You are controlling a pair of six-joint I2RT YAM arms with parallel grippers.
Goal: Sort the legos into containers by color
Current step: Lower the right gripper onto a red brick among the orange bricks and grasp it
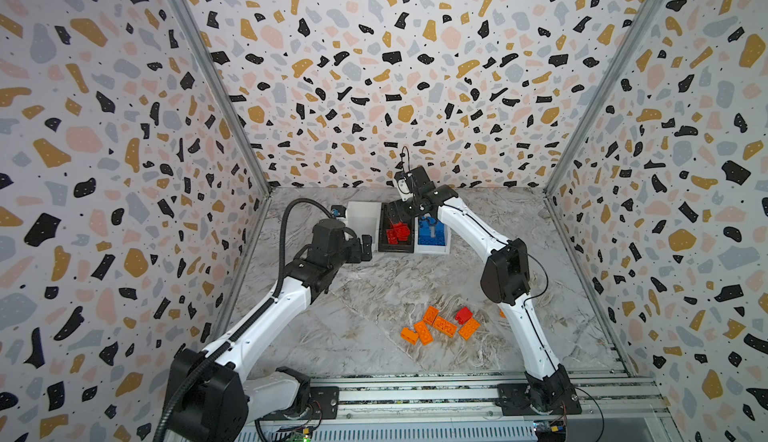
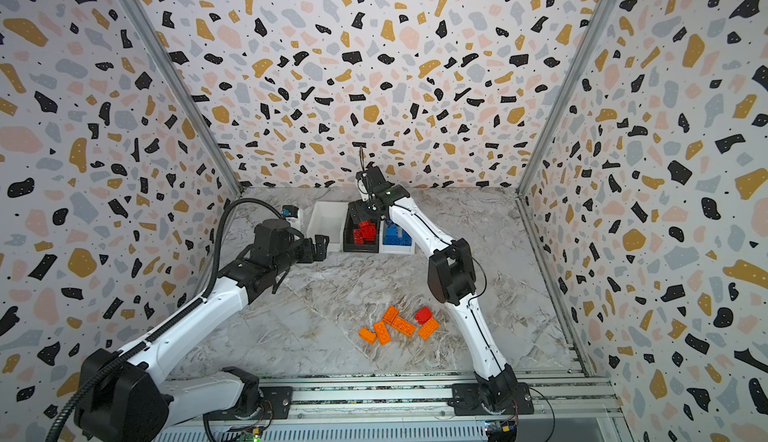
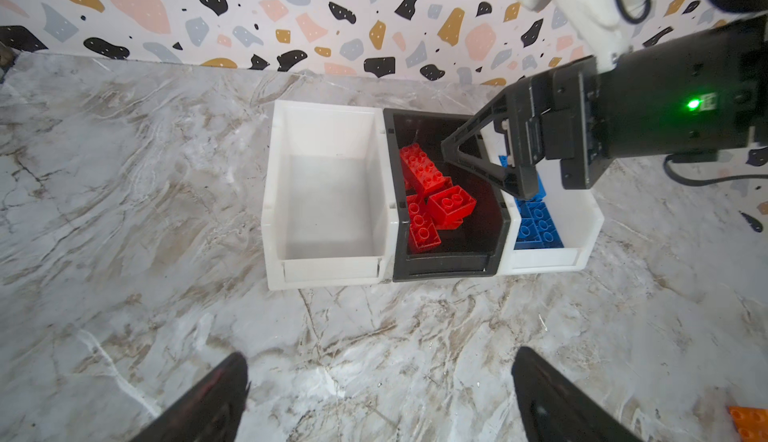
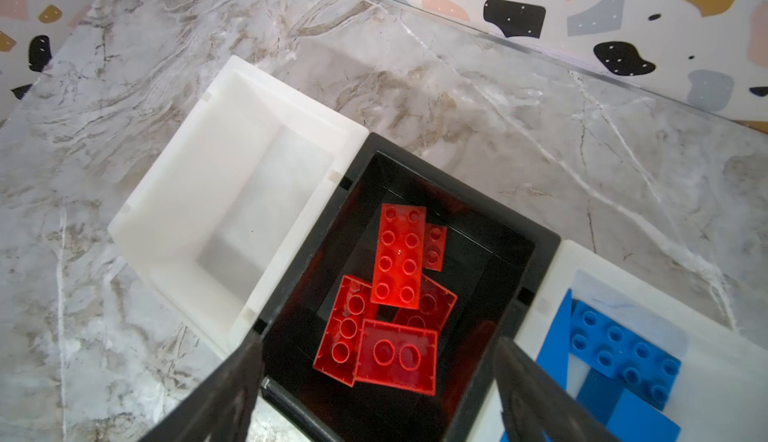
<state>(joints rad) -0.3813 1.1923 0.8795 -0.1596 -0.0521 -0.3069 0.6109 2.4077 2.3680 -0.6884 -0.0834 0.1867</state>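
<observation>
Three bins [image 3: 332, 271]; six orange bricks [image 1: 444, 326], one red brick [image 1: 463, 315] loose on the bench [image 1: 374, 294], unseen from the right wrist. Left hand [image 3: 380, 354], right hand [image 4: 376, 342]: both released.

Place was a robot lab test cell. Terrazzo-print walls [image 1: 374, 65] boxed in a marble-look tabletop [image 1: 365, 290]; two arms [image 1: 266, 319] stood bolted to an aluminium rail [image 1: 415, 394].
</observation>
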